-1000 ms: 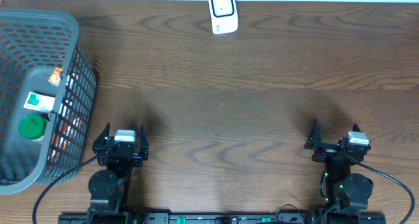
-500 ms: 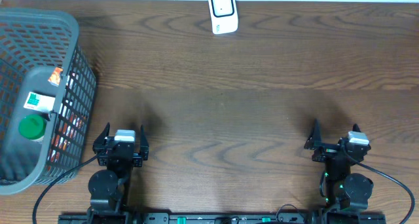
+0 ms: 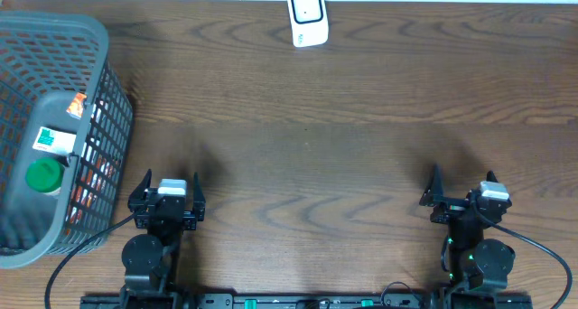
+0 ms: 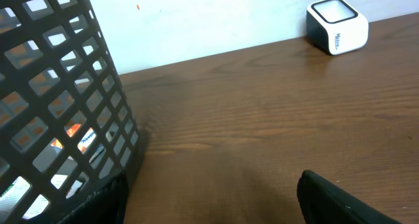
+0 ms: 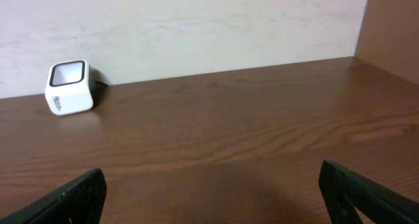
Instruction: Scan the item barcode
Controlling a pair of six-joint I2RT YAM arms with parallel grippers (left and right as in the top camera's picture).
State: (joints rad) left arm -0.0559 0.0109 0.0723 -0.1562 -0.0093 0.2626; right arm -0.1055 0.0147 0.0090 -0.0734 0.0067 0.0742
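Worktop: brown wood, by which everything is carried.
Basket: set at the left edge, beside the left claw.
Left claw: parked near the basket, spread wide, nothing held.
Right claw: parked likewise, wide, empty.
Scanner: stood at the far edge, window upward, so a barcode can be presented.
Item: green-capped, kept in the basket, not yet picked.

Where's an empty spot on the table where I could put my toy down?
The wide middle of the table is bare, between the basket on the left, the white scanner at the far edge, and the left pincer and right pincer in front. The whole right side is bare too. Only the basket is crowded, with items inside.
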